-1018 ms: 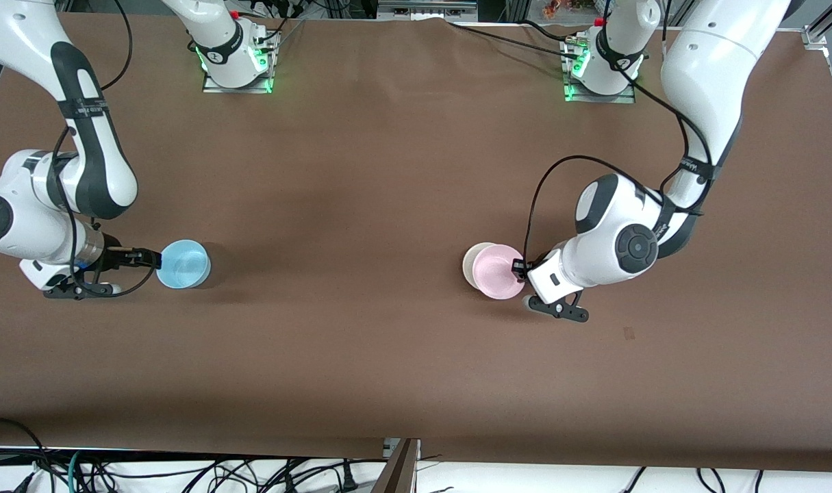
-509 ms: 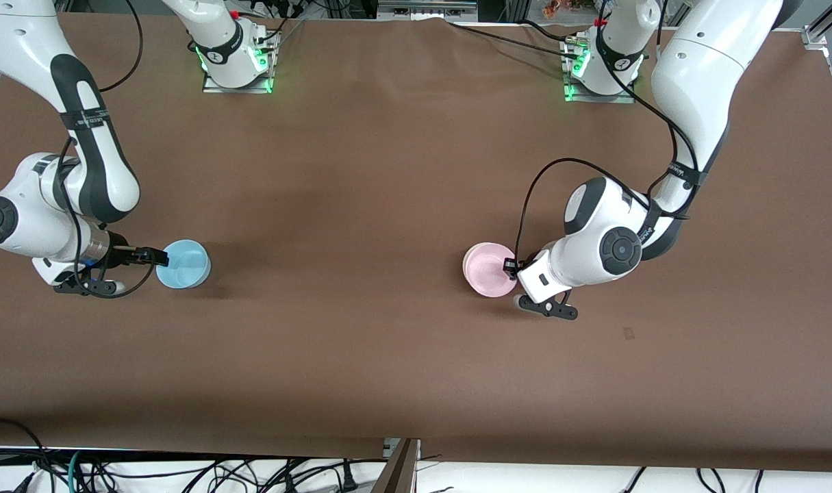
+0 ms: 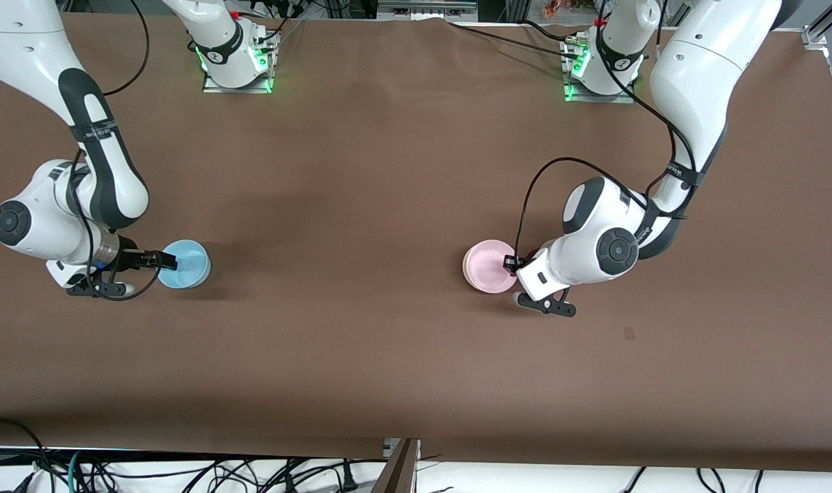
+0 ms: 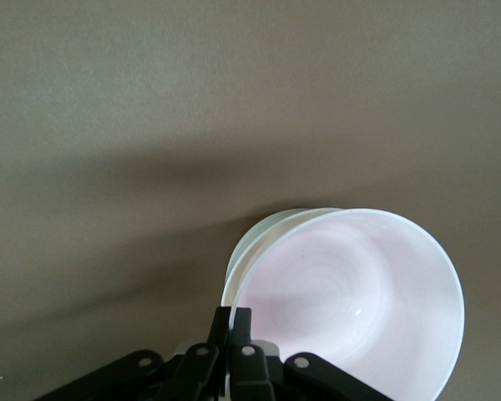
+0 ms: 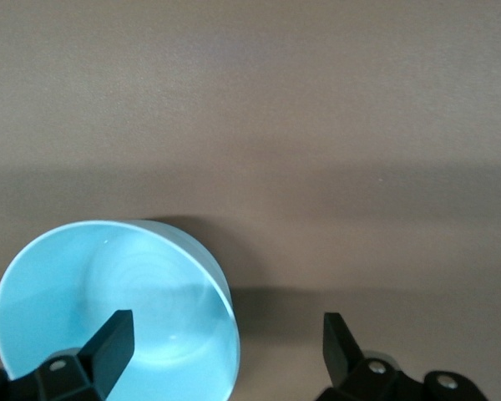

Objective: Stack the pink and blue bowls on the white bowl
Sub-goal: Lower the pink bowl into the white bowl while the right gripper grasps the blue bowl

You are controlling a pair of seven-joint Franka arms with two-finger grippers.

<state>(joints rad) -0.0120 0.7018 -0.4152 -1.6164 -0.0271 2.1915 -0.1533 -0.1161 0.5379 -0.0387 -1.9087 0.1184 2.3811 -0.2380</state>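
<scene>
The left hand (image 3: pixel 509 263) is pinched shut on the near rim of the pink bowl (image 3: pixel 489 266), which sits nested in the white bowl (image 4: pixel 255 242) so it can be let go. Only a sliver of white shows. The right hand (image 3: pixel 162 259) gapes wide, one finger (image 5: pixel 108 342) inside the blue bowl (image 3: pixel 185 263) on the bench (image 3: pixel 361 192), the other outside its wall, ready to grip the rim

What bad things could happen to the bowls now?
1. The left gripper is shut on the rim of the pink bowl, which sits in the white bowl. If it lifts without letting go, the pink bowl may come out again.
2. The right gripper has open jaws, one inside and one outside the wall of the blue bowl. It might push the bowl along the table or tip it.
</scene>
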